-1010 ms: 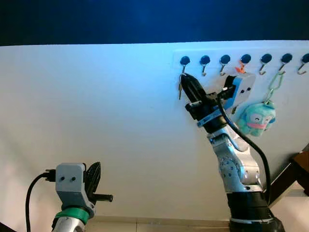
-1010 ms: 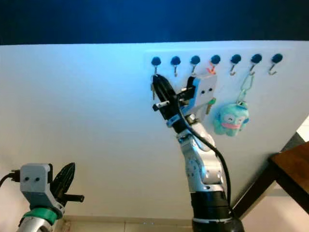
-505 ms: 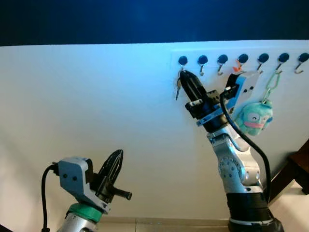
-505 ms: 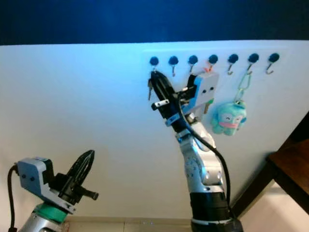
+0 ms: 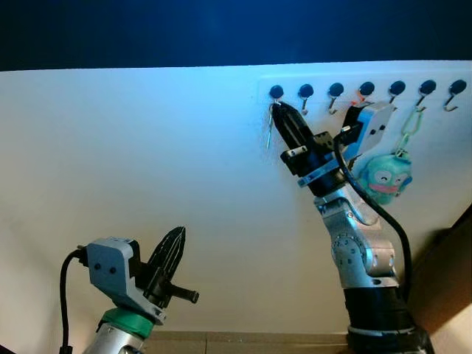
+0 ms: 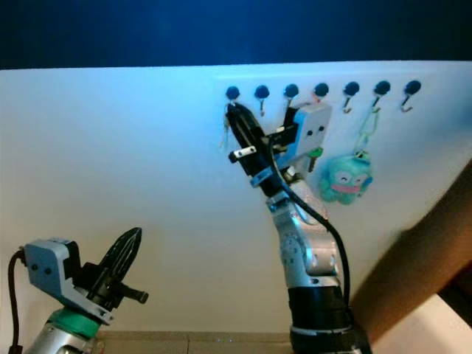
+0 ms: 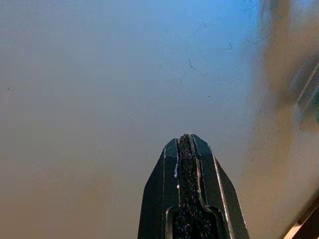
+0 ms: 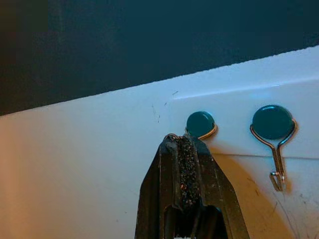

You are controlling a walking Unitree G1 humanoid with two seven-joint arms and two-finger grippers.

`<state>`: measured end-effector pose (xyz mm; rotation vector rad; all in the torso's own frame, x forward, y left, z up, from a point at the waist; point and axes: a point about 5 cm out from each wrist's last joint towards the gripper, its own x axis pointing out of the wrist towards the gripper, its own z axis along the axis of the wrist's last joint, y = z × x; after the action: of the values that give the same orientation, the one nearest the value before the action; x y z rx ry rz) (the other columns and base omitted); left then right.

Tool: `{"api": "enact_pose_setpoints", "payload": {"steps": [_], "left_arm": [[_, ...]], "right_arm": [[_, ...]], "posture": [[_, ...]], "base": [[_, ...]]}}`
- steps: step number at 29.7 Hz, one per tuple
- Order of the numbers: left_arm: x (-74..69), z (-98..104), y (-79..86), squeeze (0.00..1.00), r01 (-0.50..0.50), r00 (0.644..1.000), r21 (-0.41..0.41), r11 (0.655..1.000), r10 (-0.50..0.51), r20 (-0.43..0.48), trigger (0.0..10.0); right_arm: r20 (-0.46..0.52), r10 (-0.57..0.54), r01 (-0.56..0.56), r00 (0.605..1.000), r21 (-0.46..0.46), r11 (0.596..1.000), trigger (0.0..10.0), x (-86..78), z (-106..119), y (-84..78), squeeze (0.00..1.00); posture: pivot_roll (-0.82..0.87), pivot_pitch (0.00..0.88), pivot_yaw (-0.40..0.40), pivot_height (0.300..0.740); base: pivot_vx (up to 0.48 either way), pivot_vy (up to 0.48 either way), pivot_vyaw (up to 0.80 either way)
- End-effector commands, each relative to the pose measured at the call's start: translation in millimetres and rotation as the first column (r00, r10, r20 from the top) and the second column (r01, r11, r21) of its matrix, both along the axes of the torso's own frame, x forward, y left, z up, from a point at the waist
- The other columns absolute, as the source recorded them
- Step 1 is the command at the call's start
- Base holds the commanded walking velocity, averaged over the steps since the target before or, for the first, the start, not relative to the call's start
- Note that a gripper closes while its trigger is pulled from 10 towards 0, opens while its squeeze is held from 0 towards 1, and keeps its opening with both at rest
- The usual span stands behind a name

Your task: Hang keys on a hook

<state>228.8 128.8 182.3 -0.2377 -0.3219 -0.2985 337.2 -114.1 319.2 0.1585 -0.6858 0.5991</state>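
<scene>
Dangling thin and silvery, the keys (image 5: 270, 135) are pinched by the right gripper (image 5: 278, 112) at the leftmost hook (image 8: 201, 124).

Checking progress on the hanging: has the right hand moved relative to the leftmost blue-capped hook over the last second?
Yes. The right hand has risen toward the leftmost blue-capped hook; its tip now sits just under the cap, holding the keys.

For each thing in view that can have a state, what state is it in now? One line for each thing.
Right pincer: shut on the keys, raised at the first hook.
Keys: dangling just under the first hook, held by their ring.
First hook: the key ring is at it; whether it is hooked on is unclear.
Second hook: empty.
Plush toy: hanging by its chain from a hook.
Left pincer: shut, idle, low.
</scene>
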Motion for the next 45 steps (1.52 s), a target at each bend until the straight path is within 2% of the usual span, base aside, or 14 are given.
{"api": "enact_pose_setpoints", "payload": {"steps": [1, 15, 24, 45], "left_arm": [[-1.5, -4, 2.2, 0.0, -0.005, 1.0, 0.01, 1.0, 0.005, -0.025, 10.0], [-0.8, -7, 2.4, 0.0, -0.007, 0.999, 0.027, 1.0, 0.008, -0.044, 10.0], [-0.8, -8, 1.3, 0.0, 0.003, 0.999, 0.033, 0.999, -0.001, -0.05, 10.0], [-1.1, -10, 0.1, 0.0, 0.011, 0.998, 0.044, 0.999, -0.009, -0.056, 10.0]], "right_arm": [[-0.021, -0.028, 0.028, 0.999, -0.018, 0.999, 10.0, 4.3, 2, 2.8, 0.0], [-0.097, -0.058, 0.051, 0.994, -0.078, 0.996, 10.0, 16.3, -6, 7.6, 0.0], [-0.176, -0.133, 0.117, 0.975, -0.097, 0.988, 10.0, 26.9, -11, 0.6, 0.0], [-0.202, -0.146, 0.123, 0.968, -0.123, 0.985, 10.0, 29.5, -17, 1.0, 0.0]], "posture": [[-0.07, 0.086, 0.135, 0.74], [-0.07, 0.086, 0.135, 0.74], [-0.07, 0.083, 0.134, 0.74], [-0.07, 0.07, 0.134, 0.74]], "base": [[0.0, 0.0, 0.0], [0.0, 0.0, 0.0], [0.0, 0.0, 0.0], [0.0, 0.0, 0.0]]}}
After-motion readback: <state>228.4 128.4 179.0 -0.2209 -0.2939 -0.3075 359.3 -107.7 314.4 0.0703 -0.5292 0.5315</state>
